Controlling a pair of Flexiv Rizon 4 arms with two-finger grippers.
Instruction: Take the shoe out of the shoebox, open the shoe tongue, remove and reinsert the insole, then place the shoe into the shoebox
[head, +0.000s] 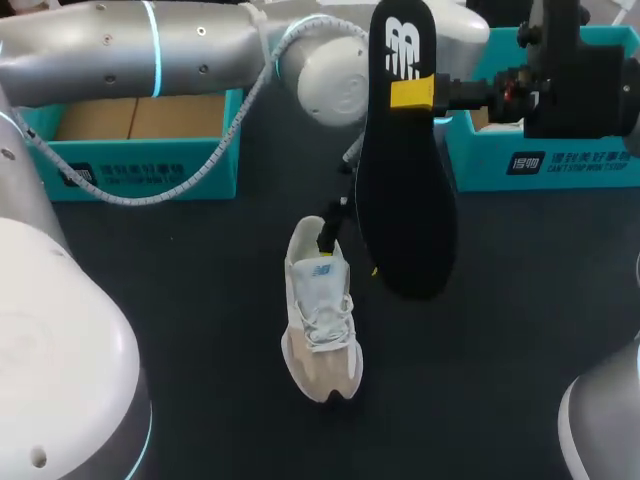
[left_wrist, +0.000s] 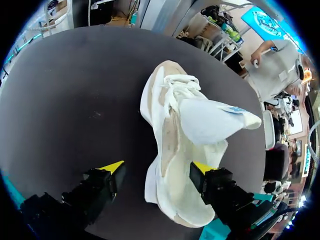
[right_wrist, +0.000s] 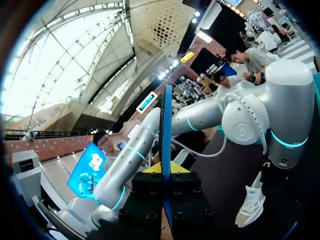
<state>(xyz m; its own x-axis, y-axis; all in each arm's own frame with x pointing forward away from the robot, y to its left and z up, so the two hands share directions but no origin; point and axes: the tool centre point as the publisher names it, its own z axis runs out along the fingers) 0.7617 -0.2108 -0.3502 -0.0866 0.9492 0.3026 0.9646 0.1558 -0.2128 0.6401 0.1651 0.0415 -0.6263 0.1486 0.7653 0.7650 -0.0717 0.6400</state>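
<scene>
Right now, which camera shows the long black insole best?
The head view: the long black shoe insole hangs face-on, whole outline visible. The right wrist view shows only its thin edge between the right fingers. The left wrist view misses it.

You are at a robot workstation, a bench rig laid out for handling shoes, not a home or an office. Two silvery machine arms come in over a plain dark table (head: 150, 300), the left arm (head: 120, 50) with lit teal rings at its joints and the right arm (head: 600, 420) at the other side. The props are the trade's own: a teal left shoebox (head: 150, 165) and right shoebox (head: 560, 165) along the far edge, a white shoe (head: 320, 320) on the tabletop and a black insole (head: 405, 200) held above it.
</scene>
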